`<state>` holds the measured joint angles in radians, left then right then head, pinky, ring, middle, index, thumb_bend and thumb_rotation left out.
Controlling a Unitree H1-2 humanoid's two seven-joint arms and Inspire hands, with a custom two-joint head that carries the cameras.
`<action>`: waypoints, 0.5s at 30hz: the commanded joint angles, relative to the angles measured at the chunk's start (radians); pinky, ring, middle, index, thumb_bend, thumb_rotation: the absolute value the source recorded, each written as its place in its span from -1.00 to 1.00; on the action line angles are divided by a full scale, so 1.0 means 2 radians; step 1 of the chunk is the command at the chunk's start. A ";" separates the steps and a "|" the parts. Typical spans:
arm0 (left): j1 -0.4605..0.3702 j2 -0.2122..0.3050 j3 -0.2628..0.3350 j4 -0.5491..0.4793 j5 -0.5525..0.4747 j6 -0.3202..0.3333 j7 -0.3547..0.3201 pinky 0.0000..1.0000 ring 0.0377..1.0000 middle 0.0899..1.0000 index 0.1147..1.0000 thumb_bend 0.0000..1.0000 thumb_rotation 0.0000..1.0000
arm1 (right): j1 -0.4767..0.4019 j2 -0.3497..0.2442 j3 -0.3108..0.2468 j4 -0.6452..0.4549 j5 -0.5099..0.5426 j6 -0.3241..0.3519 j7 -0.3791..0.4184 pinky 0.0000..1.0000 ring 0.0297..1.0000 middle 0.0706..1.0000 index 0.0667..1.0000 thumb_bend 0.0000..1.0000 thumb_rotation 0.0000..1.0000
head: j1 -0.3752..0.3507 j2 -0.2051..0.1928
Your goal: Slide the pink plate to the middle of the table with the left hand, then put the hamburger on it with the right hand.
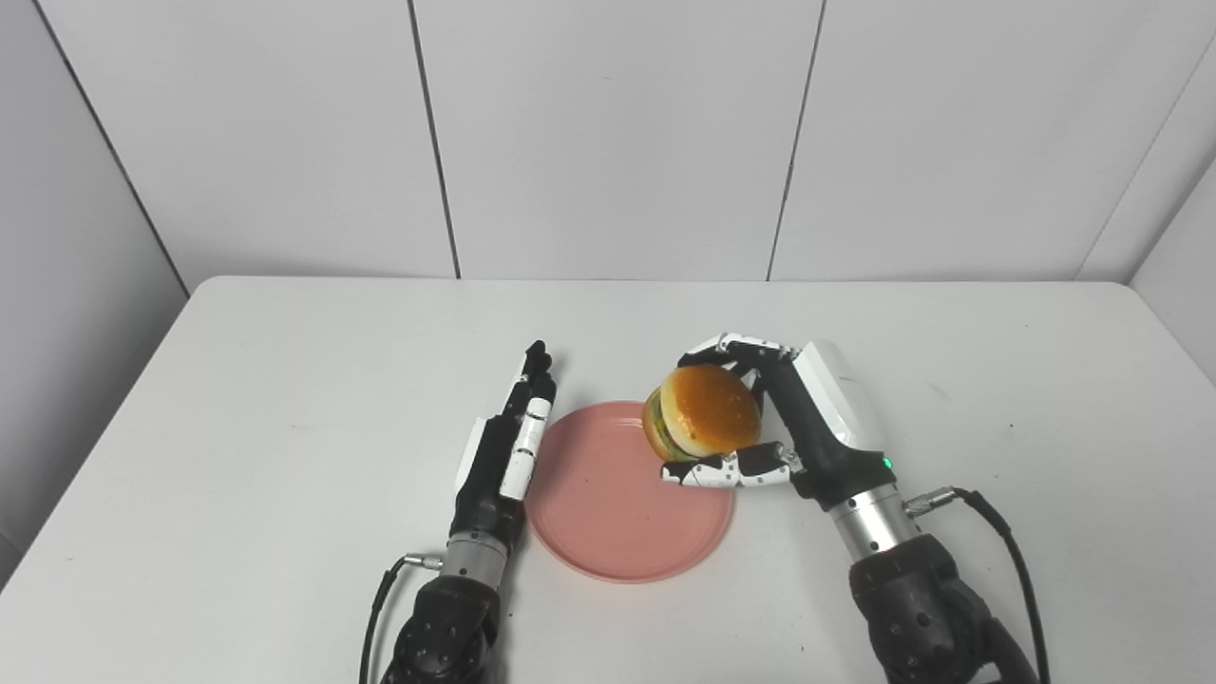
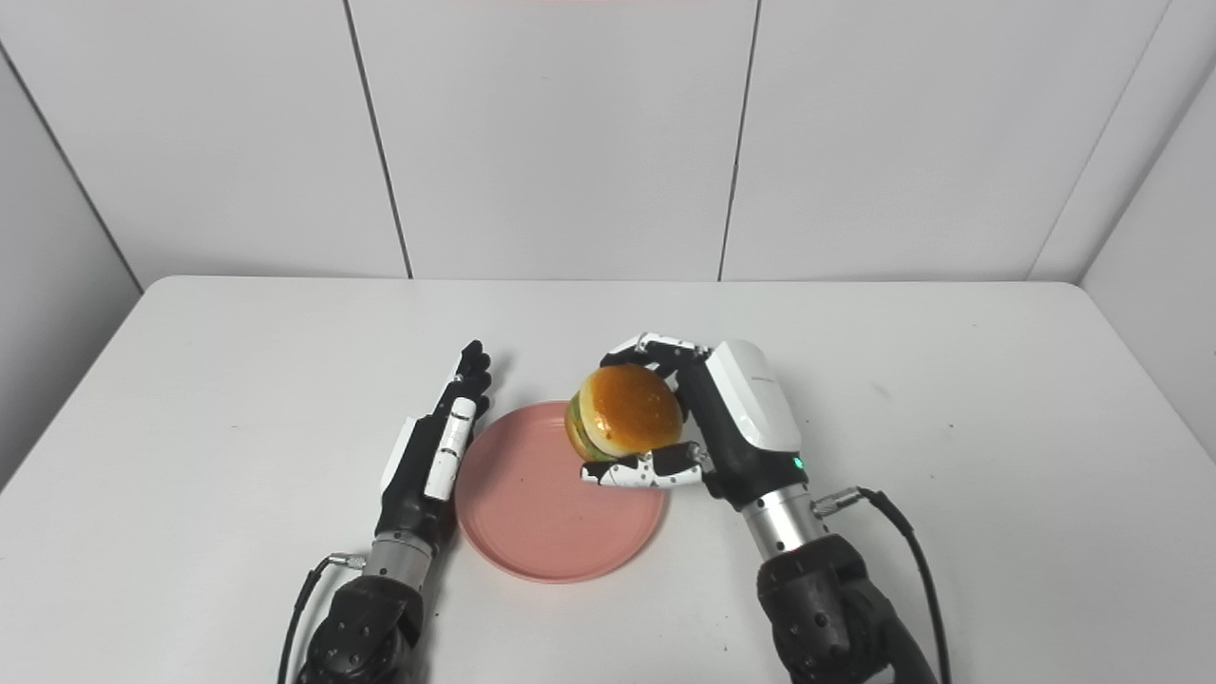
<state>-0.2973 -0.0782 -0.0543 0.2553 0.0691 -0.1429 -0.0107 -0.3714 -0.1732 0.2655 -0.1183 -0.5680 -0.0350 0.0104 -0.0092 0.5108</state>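
Seen from above and in front, near to far. At the bottom edge, two dark robot forearms rising into frame, a black cable trailing from each wrist. Lower centre: a pink plate, round and shallow, lying flat on a white table, bare apart from a few tiny specks. Along the plate's left rim, the left hand, grasping nothing, fingers straight and held together like a blade, edge-on and pointing toward the top of the frame, just beside or touching the rim; contact impossible to confirm. Over the plate's upper right edge, the right hand, clasped around a hamburger: thumb along the near side, fingers curled over the far side, glossy golden bun facing up, green and dark layers showing at its left. Hamburger held above the plate's rim, not resting on it. Beyond, bare tabletop stretching to its far edge, then a pale panelled wall filling the upper frame.
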 commanded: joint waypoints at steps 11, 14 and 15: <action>0.045 0.009 -0.004 0.033 0.022 0.008 0.019 0.91 0.91 0.93 0.89 0.13 1.00 | -0.036 0.017 0.031 0.028 -0.033 -0.016 0.010 -0.70 -0.21 -0.09 -0.11 0.03 -1.00 | -0.005 0.000; 0.046 0.013 -0.006 0.034 0.030 0.007 0.021 0.94 0.92 0.93 0.88 0.19 1.00 | -0.042 0.018 0.038 0.041 -0.038 -0.019 0.014 -0.66 -0.22 -0.08 -0.11 0.03 -1.00 | -0.005 -0.001; 0.046 0.014 -0.006 0.034 0.029 0.007 0.021 0.94 0.92 0.93 0.88 0.20 1.00 | -0.044 0.018 0.040 0.046 -0.041 -0.021 0.014 -0.64 -0.22 -0.08 -0.11 0.03 -1.00 | -0.004 -0.001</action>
<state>-0.2966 -0.0642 -0.0679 0.2531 0.1204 -0.1347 0.0214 -0.4159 -0.1415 0.3459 -0.0175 -0.6444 -0.0416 0.0482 -0.0184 0.5093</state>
